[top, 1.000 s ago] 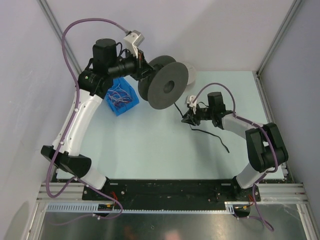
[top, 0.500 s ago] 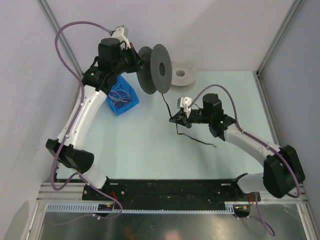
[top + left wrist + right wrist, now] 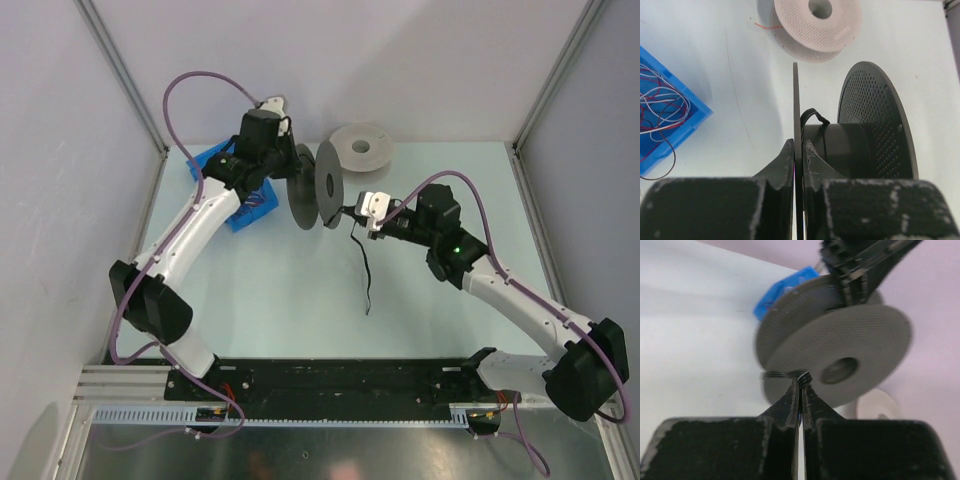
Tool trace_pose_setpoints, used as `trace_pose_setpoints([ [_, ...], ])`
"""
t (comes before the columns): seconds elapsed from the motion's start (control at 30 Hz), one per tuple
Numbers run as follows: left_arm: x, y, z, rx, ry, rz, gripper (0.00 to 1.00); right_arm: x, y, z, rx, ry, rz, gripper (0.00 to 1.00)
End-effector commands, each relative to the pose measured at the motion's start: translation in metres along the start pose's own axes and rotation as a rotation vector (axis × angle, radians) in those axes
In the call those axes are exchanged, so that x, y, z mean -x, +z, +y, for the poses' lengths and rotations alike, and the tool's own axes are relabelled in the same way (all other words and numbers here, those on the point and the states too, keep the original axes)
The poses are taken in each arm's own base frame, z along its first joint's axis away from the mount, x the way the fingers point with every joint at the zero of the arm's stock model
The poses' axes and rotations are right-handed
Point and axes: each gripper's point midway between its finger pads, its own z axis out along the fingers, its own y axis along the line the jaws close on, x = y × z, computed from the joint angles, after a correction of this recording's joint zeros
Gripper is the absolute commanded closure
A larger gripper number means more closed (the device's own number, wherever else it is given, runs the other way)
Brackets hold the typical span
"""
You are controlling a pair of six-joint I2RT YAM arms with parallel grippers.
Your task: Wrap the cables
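My left claw [image 3: 797, 150] clamps the dark spool's flange [image 3: 795, 100]; my right claw [image 3: 800, 385] pinches the cable [image 3: 365, 270]. I'd hold it taut, feeding toward nine o'clock.

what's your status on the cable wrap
Left hand shut on dark spool flange. Right hand shut on black cable outside the flange, near its rim, tail loose. White spool, blue bin stand clear.

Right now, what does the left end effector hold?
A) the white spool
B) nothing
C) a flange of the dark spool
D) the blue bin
C: the left end effector is shut on the thin flange edge of the dark spool, while the white spool lies apart, untouched.
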Motion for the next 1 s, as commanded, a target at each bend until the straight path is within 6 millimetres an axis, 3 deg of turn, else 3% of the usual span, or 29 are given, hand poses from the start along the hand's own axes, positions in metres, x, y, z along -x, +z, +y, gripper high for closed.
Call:
trace_pose_setpoints([
  [0.0,0.019,-0.017,-0.017,-0.057,0.051,-0.095,1.00,0.045,-0.016,-0.067,-0.275,-0.218,-0.039,1.00],
  [0.23,-0.002,-0.020,-0.034,-0.127,0.068,-0.042,1.00,0.081,-0.016,-0.087,-0.363,-0.322,-0.165,1.00],
  [0.53,-0.025,-0.021,-0.043,-0.197,0.085,0.024,1.00,0.108,-0.016,-0.113,-0.512,-0.421,-0.280,0.96],
  [0.63,-0.033,-0.019,-0.042,-0.200,0.090,0.046,1.00,0.117,-0.014,-0.112,-0.512,-0.452,-0.325,0.94],
  [0.97,-0.052,-0.015,-0.047,-0.213,0.117,0.089,1.00,0.136,0.008,-0.081,-0.441,-0.530,-0.396,0.94],
])
